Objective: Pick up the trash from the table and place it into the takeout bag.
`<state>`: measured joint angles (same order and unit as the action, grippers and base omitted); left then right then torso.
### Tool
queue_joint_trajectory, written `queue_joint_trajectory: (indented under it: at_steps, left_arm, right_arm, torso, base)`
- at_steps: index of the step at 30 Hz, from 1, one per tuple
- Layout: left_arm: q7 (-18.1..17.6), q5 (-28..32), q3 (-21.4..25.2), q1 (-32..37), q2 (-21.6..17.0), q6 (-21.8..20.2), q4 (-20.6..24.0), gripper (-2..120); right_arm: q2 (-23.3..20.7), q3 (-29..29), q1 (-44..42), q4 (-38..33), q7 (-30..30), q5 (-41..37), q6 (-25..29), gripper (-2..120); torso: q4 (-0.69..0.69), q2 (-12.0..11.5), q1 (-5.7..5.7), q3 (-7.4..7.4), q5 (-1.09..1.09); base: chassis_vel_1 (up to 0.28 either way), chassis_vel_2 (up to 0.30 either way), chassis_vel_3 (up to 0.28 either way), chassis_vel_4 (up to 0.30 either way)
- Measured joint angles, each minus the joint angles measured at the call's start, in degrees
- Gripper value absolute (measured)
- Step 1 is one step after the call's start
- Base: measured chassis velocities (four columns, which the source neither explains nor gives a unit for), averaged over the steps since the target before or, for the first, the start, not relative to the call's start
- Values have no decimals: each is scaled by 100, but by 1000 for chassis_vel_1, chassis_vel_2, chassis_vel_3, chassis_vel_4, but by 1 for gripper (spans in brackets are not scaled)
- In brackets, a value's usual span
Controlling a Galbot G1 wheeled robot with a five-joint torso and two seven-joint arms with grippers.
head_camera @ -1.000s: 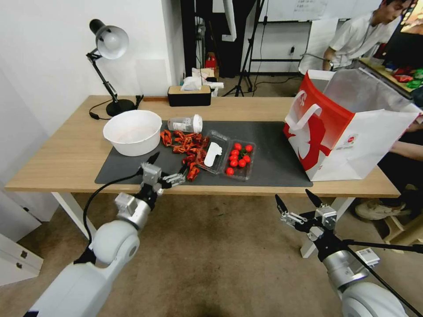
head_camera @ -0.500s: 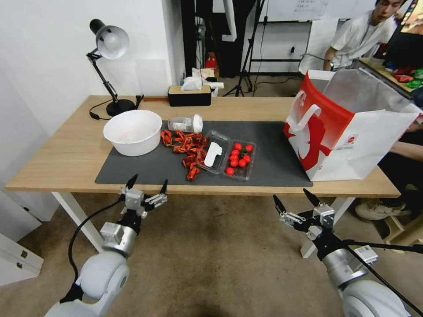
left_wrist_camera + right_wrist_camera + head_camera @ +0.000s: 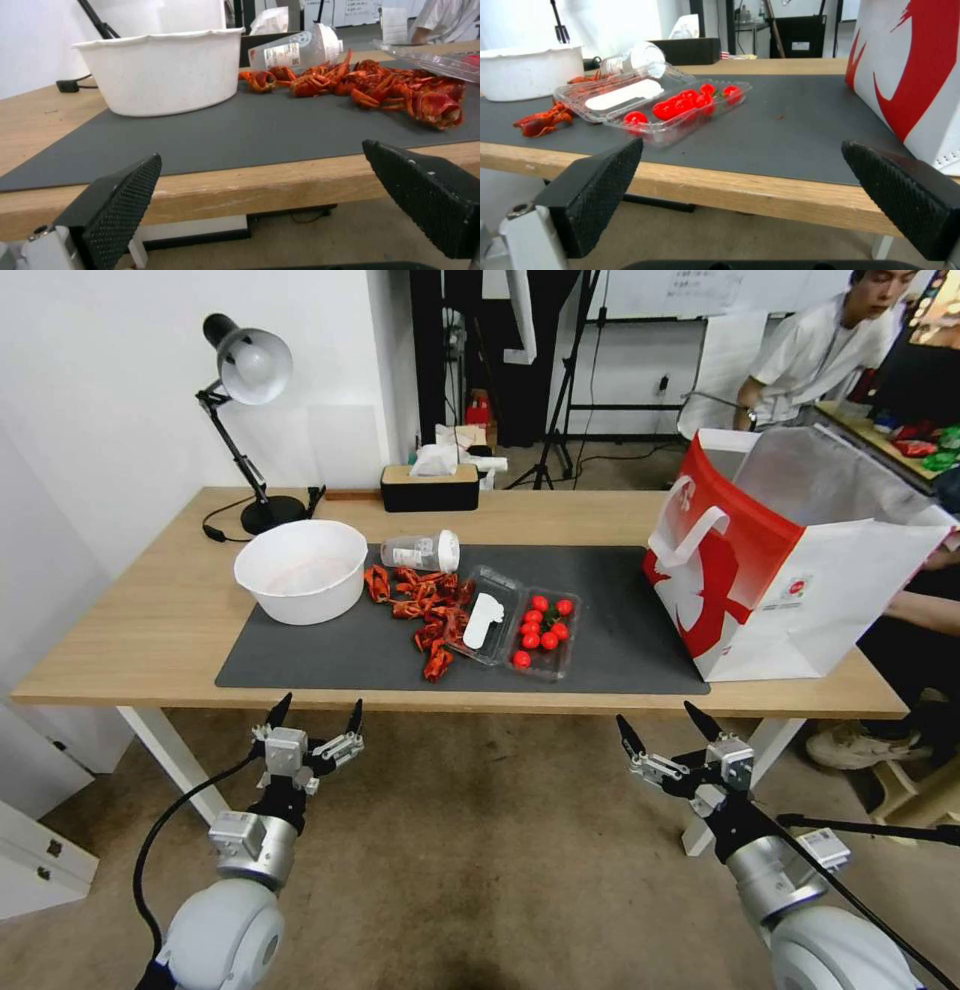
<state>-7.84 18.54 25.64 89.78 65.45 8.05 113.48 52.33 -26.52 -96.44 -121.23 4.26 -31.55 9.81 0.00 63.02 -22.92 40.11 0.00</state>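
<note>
Red shells (image 3: 425, 610) beyond spread left jaws

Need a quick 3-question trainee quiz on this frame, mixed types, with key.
1. True or false: the left gripper is holding a red crayfish shell from the pile.
2. The clear plastic clamshell tray of cherry tomatoes sits on: A) the bare light-wood table, B) the dark grey mat, C) the large white-and-red takeout bag.
3. Fill in: the clear white-lidded cup lies on its ____ behind the shells, beside the round white bowl.

Key: 1 false, both it and the right gripper are open in front of the table edge; 2 B; 3 side.
</note>
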Motion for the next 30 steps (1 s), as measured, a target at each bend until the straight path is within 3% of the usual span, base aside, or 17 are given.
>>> queue_joint_trajectory:
  at_steps: [20, 30]
  left_arm:
    - [27, -21, 39, 80, 81, 97, -84, 100]
    - [21, 234, -50, -377, -210, 6, 27, 100]
  right_arm:
    - [21, 54, 39, 27, 6, 9, 14, 100]
    - [55, 69, 51, 29, 12, 20, 17, 100]
  torso:
    - [0, 0, 0, 0, 0]
    - [1, 0, 0, 0, -1]
  base:
    - [0, 0, 0, 0]
    - [0, 0, 0, 0]
